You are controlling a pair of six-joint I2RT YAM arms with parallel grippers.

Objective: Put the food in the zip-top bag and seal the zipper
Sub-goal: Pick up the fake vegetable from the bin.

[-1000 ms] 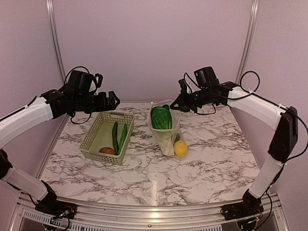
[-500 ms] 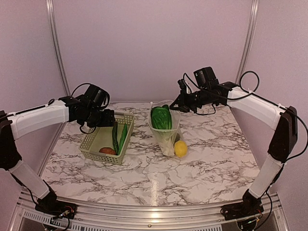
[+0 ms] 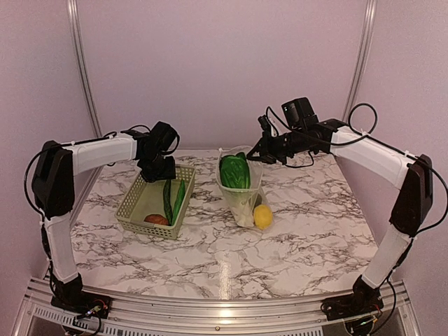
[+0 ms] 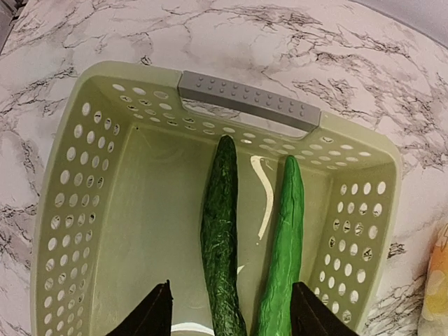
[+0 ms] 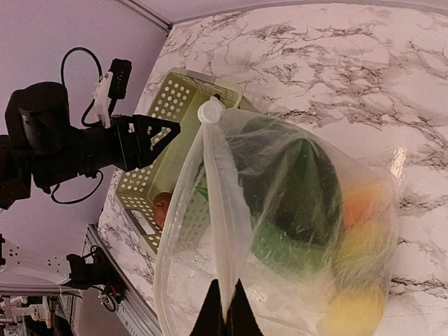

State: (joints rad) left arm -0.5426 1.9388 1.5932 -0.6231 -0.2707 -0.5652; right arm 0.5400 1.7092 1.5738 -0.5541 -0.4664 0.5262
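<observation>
Left hand (image 4: 234, 318) half-open above the basket (image 4: 77, 210)

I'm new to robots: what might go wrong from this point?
The left gripper, jaws open, straddles both the dark green piece and the light green piece, so it may grab both or fumble one. The right gripper pinches only an edge of the zip-top bag; it might slip, closing the mouth.

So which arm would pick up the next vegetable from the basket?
Left, probably: the left gripper hangs open above the dark cucumber in the basket, while the right gripper is shut on the zip-top bag's edge.
</observation>
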